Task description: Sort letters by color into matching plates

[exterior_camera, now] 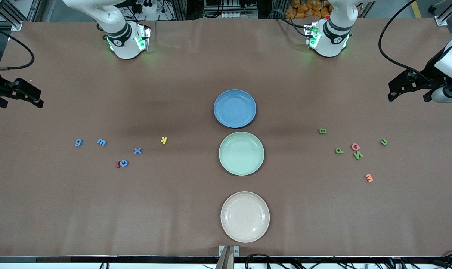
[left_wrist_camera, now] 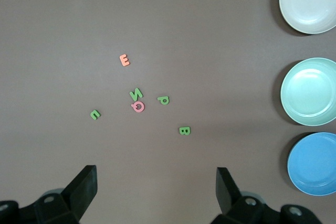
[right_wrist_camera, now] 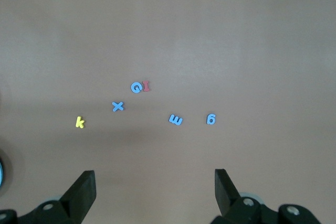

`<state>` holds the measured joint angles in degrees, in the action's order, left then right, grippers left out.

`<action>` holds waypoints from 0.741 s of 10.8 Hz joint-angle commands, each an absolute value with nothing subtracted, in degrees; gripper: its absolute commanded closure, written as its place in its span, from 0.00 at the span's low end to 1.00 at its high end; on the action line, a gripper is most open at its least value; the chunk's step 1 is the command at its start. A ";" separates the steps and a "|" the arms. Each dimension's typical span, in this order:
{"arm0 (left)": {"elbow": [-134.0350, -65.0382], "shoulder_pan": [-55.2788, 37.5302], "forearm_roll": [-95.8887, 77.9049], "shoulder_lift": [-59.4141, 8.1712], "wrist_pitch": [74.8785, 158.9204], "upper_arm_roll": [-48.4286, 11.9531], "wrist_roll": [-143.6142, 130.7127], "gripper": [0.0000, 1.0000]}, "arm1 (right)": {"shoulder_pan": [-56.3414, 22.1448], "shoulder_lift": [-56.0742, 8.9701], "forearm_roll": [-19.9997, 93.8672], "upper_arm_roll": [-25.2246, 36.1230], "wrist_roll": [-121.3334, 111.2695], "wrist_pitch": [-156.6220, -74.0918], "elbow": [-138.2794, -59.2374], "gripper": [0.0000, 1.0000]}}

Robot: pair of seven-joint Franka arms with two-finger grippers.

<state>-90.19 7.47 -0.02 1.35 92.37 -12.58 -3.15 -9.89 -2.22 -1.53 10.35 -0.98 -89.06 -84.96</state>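
Observation:
The blue plate (exterior_camera: 235, 108) and the mint green plate (exterior_camera: 241, 153) sit mid-table, the green one nearer the front camera. Four blue letters lie toward the right arm's end: g (exterior_camera: 78, 142), m (exterior_camera: 102, 142), x (exterior_camera: 137, 150) and G (exterior_camera: 124, 163). Four green letters lie toward the left arm's end: B (exterior_camera: 322, 130), P (exterior_camera: 339, 150), N (exterior_camera: 358, 155) and u (exterior_camera: 383, 142). My left gripper (left_wrist_camera: 156, 182) is open and empty, high over the table's left-arm end. My right gripper (right_wrist_camera: 155, 184) is open and empty, high over the right-arm end.
A cream-white plate (exterior_camera: 245, 216) sits nearest the front camera. A yellow k (exterior_camera: 164, 140) and a red letter (exterior_camera: 117, 164) touching the blue G lie among the blue letters. A pink Q (exterior_camera: 355, 147) touches the green N; an orange E (exterior_camera: 368, 178) lies nearby.

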 commanded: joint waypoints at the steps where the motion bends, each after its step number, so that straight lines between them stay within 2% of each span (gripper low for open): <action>1: -89.65 8.17 -0.97 1.76 91.05 -12.92 -1.67 0.00 | -9.58 -1.76 -0.79 10.28 -1.93 -88.59 -84.90 0.00; 8: -91.49 9.39 -0.88 1.06 90.70 -12.83 -2.20 0.00 | -9.58 -1.76 -0.79 10.28 -1.85 -88.94 -85.08 0.00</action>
<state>-90.63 7.59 -0.02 1.21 91.51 -12.58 -3.15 -9.89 -2.22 -1.52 10.37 -1.10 -89.03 -84.96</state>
